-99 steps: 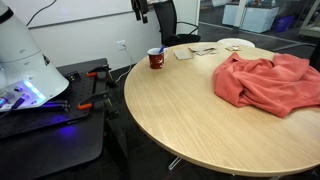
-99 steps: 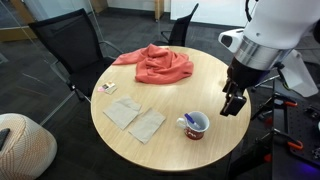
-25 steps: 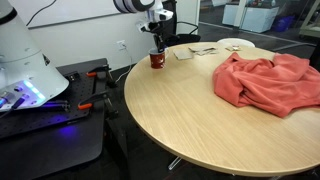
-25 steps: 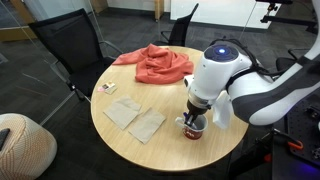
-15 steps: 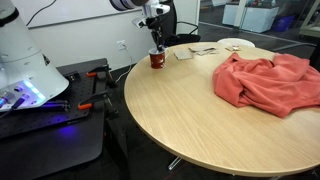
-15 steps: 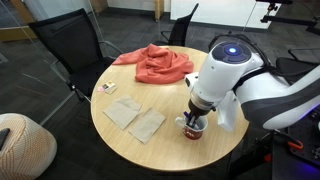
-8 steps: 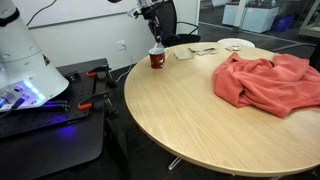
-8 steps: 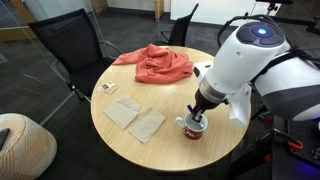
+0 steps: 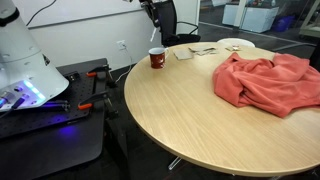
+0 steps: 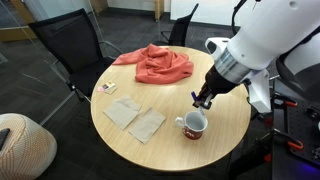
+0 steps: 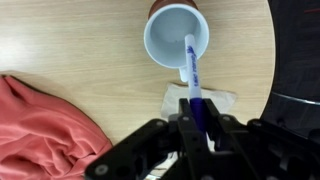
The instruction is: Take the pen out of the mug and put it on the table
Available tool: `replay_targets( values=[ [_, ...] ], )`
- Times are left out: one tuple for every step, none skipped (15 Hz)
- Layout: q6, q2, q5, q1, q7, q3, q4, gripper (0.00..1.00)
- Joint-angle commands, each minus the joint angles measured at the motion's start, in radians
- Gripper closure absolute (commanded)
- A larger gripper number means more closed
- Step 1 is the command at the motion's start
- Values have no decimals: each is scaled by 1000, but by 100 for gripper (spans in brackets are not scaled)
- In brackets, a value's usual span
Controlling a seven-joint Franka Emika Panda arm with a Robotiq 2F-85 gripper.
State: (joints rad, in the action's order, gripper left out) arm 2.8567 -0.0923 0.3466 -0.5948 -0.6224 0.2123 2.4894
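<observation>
One hand (image 10: 203,99) hangs just above the mug (image 10: 194,124), its fingers pinched on the pen (image 11: 192,80), whose tip points down at the mug's white inside. The mug stands upright on the desk (image 10: 165,95), well apart from a red cloth (image 10: 155,65)
</observation>
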Motion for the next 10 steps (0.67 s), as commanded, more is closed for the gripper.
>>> replay_targets(
  values=[
    [-70,120,-16,25,68,16,24,96],
    [-105,139,-17,34,76,25,13,96],
    [-149,155,-24,179,101,-99,0,96],
    [-194,165,-33,218,116,-118,-16,96],
    [-235,171,-55,270,155,-144,-33,96],
    [-277,173,-76,317,194,-164,-53,96],
    [-310,169,-91,359,227,-177,-75,96],
    [-334,157,-114,394,275,-183,-102,96],
    [-355,143,-126,424,308,-188,-128,96],
    [-367,121,-143,450,348,-187,-156,96]
  ],
)
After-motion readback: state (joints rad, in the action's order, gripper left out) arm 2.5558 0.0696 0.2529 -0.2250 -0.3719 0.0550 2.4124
